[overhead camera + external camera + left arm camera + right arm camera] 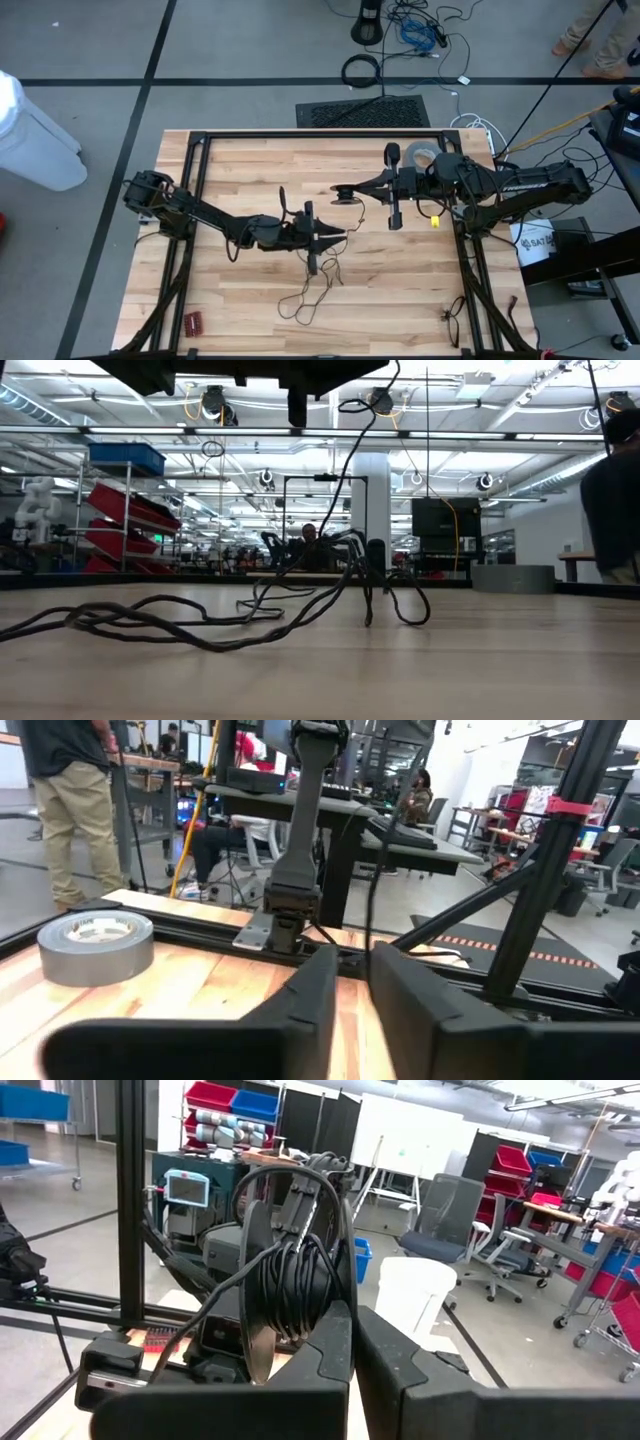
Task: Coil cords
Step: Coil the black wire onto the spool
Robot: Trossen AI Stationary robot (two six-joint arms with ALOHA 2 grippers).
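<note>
Centrally, the right gripper [352,190] pinches a wound bundle of black cord [293,1285]; at seven o'clock, the left gripper [343,236] holds nothing between nearly closed fingers.

A thin black cord [318,285] is seen on the pale, wood-grained table [240,180]. A grey tape roll [425,155] lies near the far edge, a small red item [192,322] near the front-left corner.

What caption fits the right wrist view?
Right tool shut on a spool wound with thin black cord, shelving and chairs beyond.
</note>
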